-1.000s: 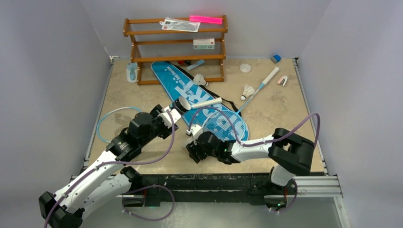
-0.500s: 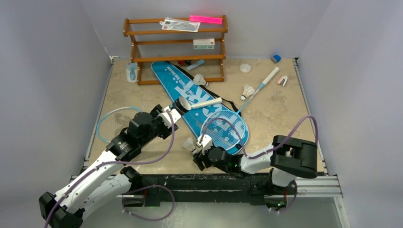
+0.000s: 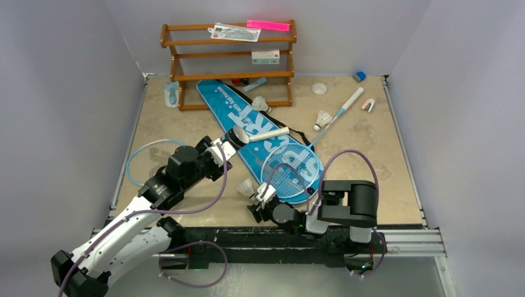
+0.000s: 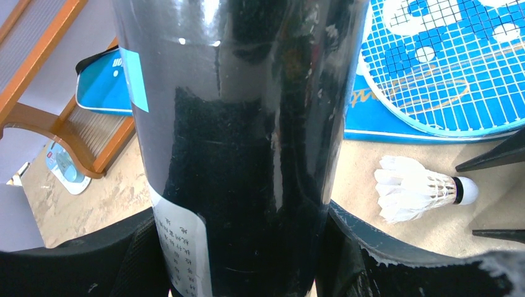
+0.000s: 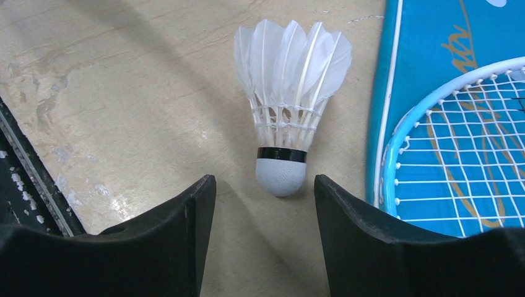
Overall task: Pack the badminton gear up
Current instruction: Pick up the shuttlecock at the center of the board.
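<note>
Black and bulky, the tube (image 4: 241, 142) sits clamped in the left gripper (image 4: 244, 260), left of centre overhead. Lower middle, the right gripper (image 5: 265, 204) gapes empty. The white shuttlecock (image 5: 286, 93) lies just ahead of it, cork toward the jaws, feathers pointing away. It looks like the right arm's pick.

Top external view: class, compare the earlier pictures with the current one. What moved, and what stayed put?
The right arm folded back toward its base, turning the right gripper beside the racket head, jaws open. A shuttlecock mostly hidden a second ago now lies bare before it. The left gripper, clamped on the black tube, and everything else stayed put.
</note>
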Robot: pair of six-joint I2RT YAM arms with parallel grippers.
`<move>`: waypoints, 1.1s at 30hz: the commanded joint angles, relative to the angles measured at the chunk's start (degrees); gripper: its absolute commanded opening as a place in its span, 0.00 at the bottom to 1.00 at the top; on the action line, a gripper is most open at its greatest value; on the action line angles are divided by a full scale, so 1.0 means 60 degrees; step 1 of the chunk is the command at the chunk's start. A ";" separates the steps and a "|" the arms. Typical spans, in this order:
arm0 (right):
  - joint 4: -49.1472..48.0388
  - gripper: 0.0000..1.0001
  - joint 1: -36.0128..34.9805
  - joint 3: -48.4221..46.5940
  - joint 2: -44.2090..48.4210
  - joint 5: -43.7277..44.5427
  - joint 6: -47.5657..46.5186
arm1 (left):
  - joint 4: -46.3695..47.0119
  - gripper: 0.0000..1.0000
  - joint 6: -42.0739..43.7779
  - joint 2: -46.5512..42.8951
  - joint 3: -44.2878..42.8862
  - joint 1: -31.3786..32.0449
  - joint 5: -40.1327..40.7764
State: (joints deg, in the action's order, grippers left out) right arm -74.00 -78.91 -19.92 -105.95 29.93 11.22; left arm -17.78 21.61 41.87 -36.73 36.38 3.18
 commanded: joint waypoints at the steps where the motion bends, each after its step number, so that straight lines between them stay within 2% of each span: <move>1: -0.0293 0.61 -0.0043 0.0243 -0.0265 0.0532 -0.0241 | 0.0503 0.45 -0.0064 -0.0046 -0.0001 -0.0067 -0.0165; 18: -0.0317 0.56 -0.0011 -0.0203 -0.1036 0.0875 -0.0358 | 0.0512 0.45 -0.0014 0.0045 -0.0031 -0.0118 -0.0308; 22: -0.0203 0.48 0.0031 -0.0268 -0.1019 0.0986 -0.0315 | 0.0495 0.45 -0.0017 0.0091 -0.0031 -0.0139 -0.0380; 25: -0.0086 0.34 0.0091 -0.0243 -0.0867 0.0902 -0.0268 | 0.0488 0.45 -0.0007 0.0096 -0.0031 -0.0139 -0.0409; 29: -0.0016 0.24 0.0083 -0.0079 -0.0235 0.0717 -0.0301 | 0.0435 0.45 0.0028 0.0156 -0.0030 -0.0132 -0.0486; 33: 0.1575 0.18 0.0088 -0.0035 0.1219 0.0374 0.0098 | 0.0408 0.45 0.0046 0.0196 -0.0020 -0.0136 -0.0486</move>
State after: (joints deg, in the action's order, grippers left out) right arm -73.87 -78.67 -20.58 -106.17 33.12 10.26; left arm -17.69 21.63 43.13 -36.73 36.01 1.23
